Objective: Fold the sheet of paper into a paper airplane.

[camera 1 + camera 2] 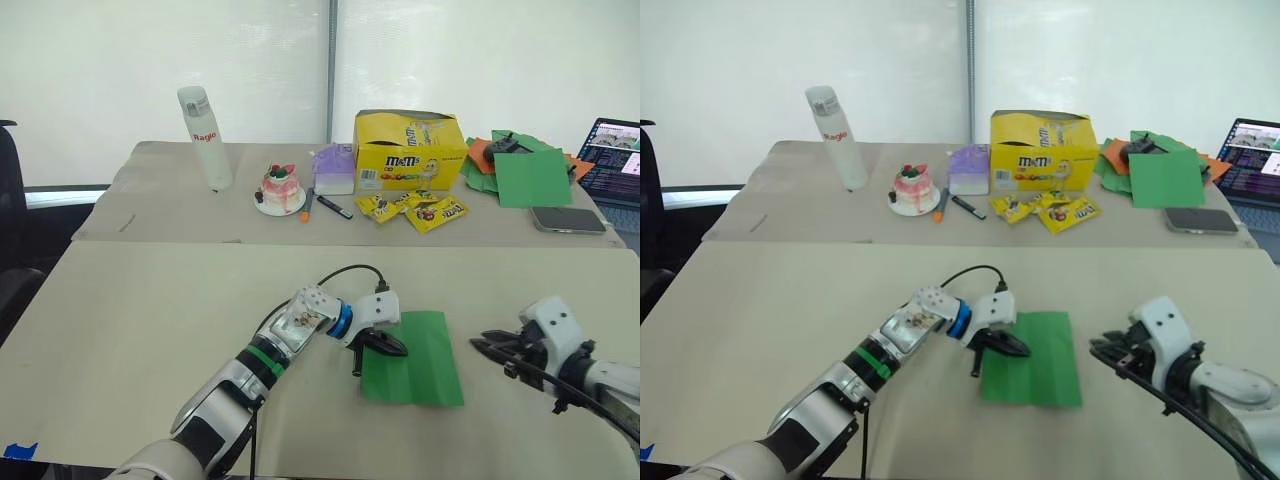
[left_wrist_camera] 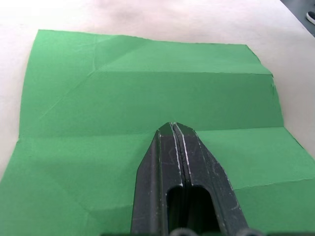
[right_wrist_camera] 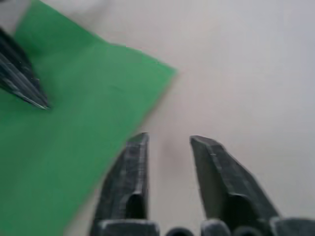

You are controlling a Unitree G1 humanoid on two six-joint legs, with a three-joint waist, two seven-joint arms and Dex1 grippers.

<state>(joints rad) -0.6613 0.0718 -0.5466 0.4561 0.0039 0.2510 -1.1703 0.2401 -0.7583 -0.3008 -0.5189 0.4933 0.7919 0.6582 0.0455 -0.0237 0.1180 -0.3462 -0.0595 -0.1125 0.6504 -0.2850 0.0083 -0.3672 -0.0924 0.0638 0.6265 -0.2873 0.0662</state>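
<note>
**A:** Pinning the sheet of paper [image 1: 414,358] with our left gripper [image 1: 372,352] — fingers clenched together, nothing between them, tips pressed down near its middle. Reads like an anchor so the sheet can't slide on the near table [image 1: 150,320].

**B:** Agreed. Where's the sheet overall?

**A:** Flat on the near table, between our two grippers. Left wrist view shows creases already in it, still far from an airplane.

**B:** Right gripper [image 1: 490,346]?

**A:** Released, fingers apart, hovering just beside the sheet's right edge, not touching. We judge it's lined up to catch that edge for the next fold.

**B:** Risk?

**A:** Thin paper; edge may be hard to lift. Spare green sheet [image 1: 532,178] sits by the yellow M&M's box [image 1: 410,150] on the far table, well apart.
</note>
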